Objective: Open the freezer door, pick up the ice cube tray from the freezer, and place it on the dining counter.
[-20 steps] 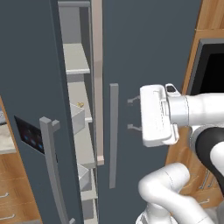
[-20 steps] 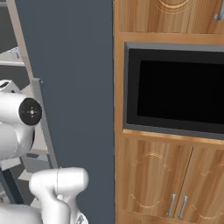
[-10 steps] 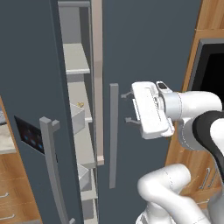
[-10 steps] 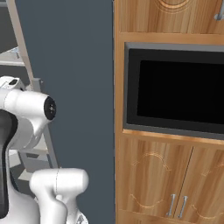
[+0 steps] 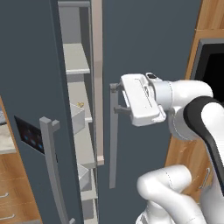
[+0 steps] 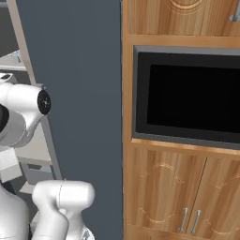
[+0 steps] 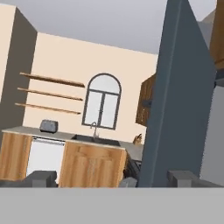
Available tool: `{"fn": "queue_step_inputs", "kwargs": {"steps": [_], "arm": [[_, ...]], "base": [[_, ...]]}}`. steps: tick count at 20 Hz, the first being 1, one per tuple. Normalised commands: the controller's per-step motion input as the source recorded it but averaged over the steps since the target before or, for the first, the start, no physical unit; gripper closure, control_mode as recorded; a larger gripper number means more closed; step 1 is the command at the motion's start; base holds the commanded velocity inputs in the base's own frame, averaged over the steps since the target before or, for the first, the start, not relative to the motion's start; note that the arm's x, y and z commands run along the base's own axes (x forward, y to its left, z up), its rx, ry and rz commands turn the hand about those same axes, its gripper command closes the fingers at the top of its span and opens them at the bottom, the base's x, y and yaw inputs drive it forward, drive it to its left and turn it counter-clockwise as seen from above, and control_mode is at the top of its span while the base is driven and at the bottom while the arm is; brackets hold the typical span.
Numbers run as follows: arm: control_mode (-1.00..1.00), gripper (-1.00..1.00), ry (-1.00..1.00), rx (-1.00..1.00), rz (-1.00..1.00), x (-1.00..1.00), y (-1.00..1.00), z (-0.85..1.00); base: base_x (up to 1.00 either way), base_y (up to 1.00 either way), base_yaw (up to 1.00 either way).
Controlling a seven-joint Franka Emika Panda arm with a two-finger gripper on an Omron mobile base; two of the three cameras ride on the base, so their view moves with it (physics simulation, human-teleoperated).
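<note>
Left base view:
freezer [image 5: 78, 131]: seen ajar, shelves exposed through the gap
door [image 5: 30, 87]: swung partly outward, panel lit
gripper [image 5: 114, 98]: spread wide, nothing held, placed beside the plain door's handle [image 5: 113, 144]
tray: cannot be made out

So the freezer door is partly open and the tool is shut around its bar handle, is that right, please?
Not quite: the freezer door is partly open, but the tool is open, beside the plain door's handle, as the left base view shows.
</note>
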Motion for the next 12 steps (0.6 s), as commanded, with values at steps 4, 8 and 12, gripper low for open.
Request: {"fn": "queue_step_inputs", "kwargs": {"steps": [4, 8, 12], "arm": [[-1.00, -1.00, 0.00, 0.01, 0.12, 0.46, 0.18, 0.05], [-1.00, -1.00, 0.00, 0.02, 0.12, 0.47, 0.12, 0.06], [-1.00, -1.00, 0.02, 0.01, 0.10, 0.42, 0.13, 0.06]], "base": [[0.00, 0.00, 0.00], [0.00, 0.00, 0.00], [0.00, 0.00, 0.00]]}}
